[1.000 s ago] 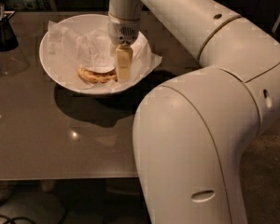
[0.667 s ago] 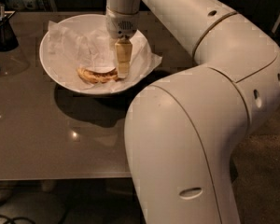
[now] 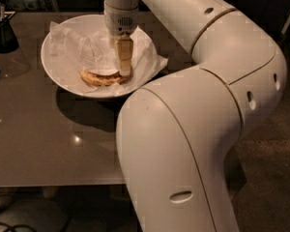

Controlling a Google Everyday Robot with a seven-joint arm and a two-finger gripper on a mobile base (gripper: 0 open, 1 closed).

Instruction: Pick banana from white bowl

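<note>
Gripper (image 3: 124,70) low inside white bowl (image 3: 49,66), tip at right end of banana (image 3: 100,78), which lies at bowl's near side. We cannot tell whether gripper is spread or pinching. Risks, we judge: grip so near the end slips; crumpled paper (image 3: 149,57) gets caught.

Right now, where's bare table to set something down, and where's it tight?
Bare table in front of the white bowl, out to the near edge, left of the arm. Narrow strip between bowl and dark cup. Crowded: inside the bowl, where the pincer hangs at the right end of the banana.
</note>
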